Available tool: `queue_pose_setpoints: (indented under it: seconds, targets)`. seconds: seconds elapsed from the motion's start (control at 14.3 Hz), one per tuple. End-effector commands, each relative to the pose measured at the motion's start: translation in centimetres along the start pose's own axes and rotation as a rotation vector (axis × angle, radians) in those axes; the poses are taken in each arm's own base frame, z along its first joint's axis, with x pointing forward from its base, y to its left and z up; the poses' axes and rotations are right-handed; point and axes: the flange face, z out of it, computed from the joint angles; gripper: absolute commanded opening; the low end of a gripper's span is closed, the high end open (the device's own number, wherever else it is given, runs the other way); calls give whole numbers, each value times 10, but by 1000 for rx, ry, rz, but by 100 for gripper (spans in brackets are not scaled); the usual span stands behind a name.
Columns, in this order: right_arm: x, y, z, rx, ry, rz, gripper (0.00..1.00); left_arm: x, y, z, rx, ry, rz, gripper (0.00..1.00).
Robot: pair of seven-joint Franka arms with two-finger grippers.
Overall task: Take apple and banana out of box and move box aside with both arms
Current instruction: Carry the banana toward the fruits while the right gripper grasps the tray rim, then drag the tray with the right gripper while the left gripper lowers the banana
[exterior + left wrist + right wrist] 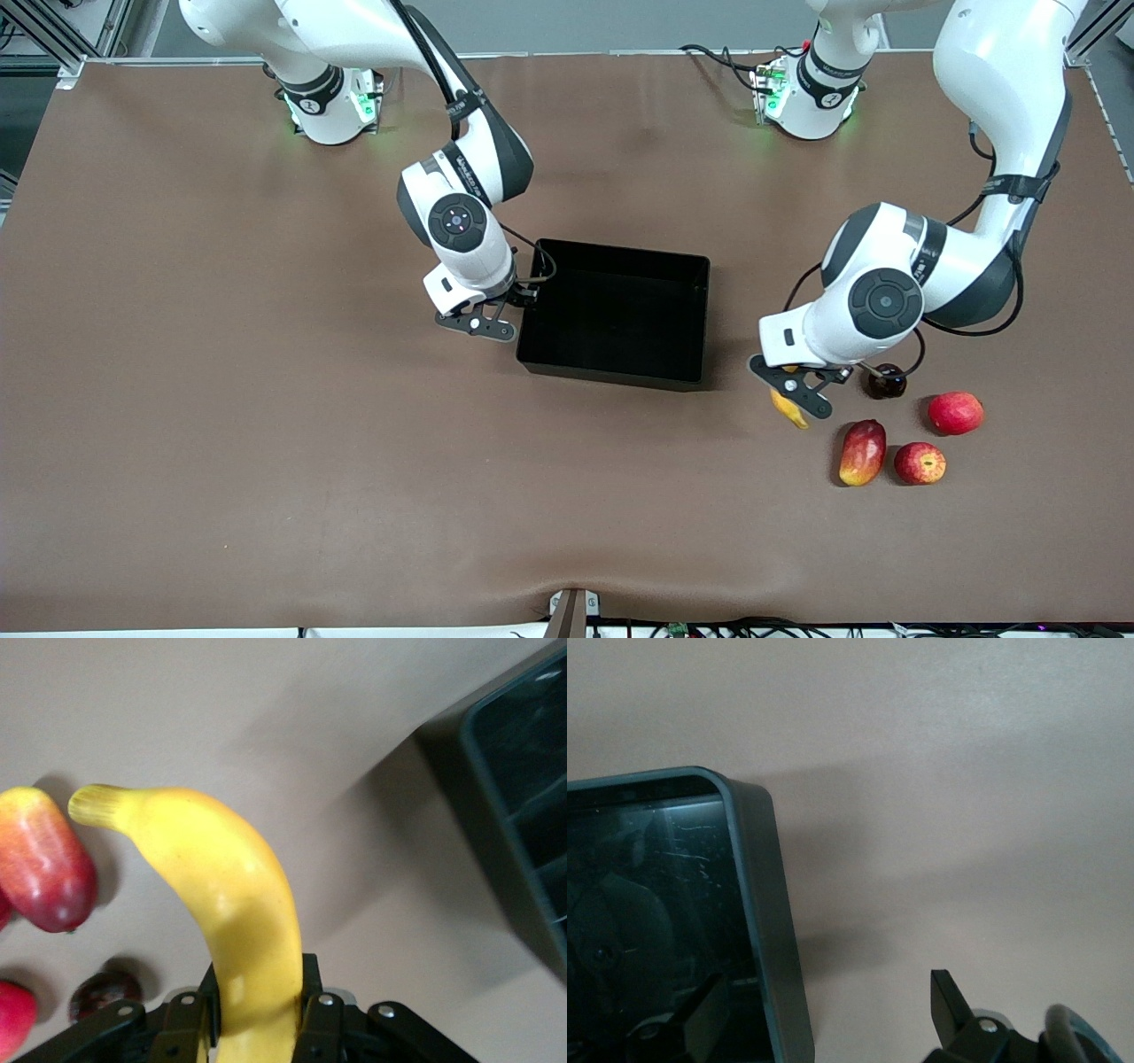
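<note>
Banana [232, 904], long, curved and yellow, is clamped between the fingers [312, 1010] of the left gripper [795, 387] and hangs over bare table between the black box [691, 306] and the cluster of fruit toward the left arm's end of the table. In the front view only its yellow tip shows under the gripper; in the left wrist view its stem end points toward the mango [44, 859].

Box: a glossy black rectangular bin with low walls, resting near the middle of the brown table [266, 425], nothing inside it. The right gripper [496, 315] sits at the box wall that faces the right arm's end; in the right wrist view one finger [700, 1019] appears inside the wall and the other [952, 1005] outside it, straddling the rim, though firm contact cannot be confirmed.

Apple [920, 462], small, red with yellowish blotches, lies just beside the mango, nearest the front camera. A plain red fruit [956, 412] lies farther back, and a dark round fruit [886, 383] sits under the left wrist.
</note>
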Motion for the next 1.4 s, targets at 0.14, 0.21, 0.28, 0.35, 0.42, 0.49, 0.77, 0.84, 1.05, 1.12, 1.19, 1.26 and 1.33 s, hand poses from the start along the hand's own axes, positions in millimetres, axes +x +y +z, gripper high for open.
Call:
queue_pose_setpoints:
  seconds: [0.14,0.21,0.28,0.35,0.42,0.49,0.77,0.84,1.05,1.12,1.19,1.26,1.33]
  targets:
    - [-6,-11,8,2,11,53,24,-21,-27,53,28,48,38,0]
    - [-11,-15,8,3,13,46,0,-25,-29,65,24,75,56,0]
    - [-10,-15,6,4,14,63,0,-28,-31,74,21,93,70,0]
    - [-10,-15,6,5,13,67,0,-32,-37,86,10,101,70,0]
    - [-11,-16,6,5,15,66,0,-37,-44,96,1,109,72,0]
    - [-12,-16,7,5,14,66,0,-38,-48,104,0,120,95,0]
    - [-5,-13,1,13,16,71,0,-44,-59,127,-23,132,85,0]
    - [-2,-13,-7,24,23,70,0,-47,-64,133,-30,138,73,0]
    - [20,-2,-39,2,-22,92,0,-51,-69,148,-41,177,59,0]
    - [26,3,-48,-7,-35,89,0,-52,-70,154,-49,177,54,0]
    - [33,11,-60,-1,-40,71,0,-53,-70,154,-50,179,47,0]
    - [39,20,-70,4,-45,56,0,-52,-69,155,-51,179,38,10]
    - [46,31,-80,3,-58,57,0,-52,-69,155,-52,179,35,29]
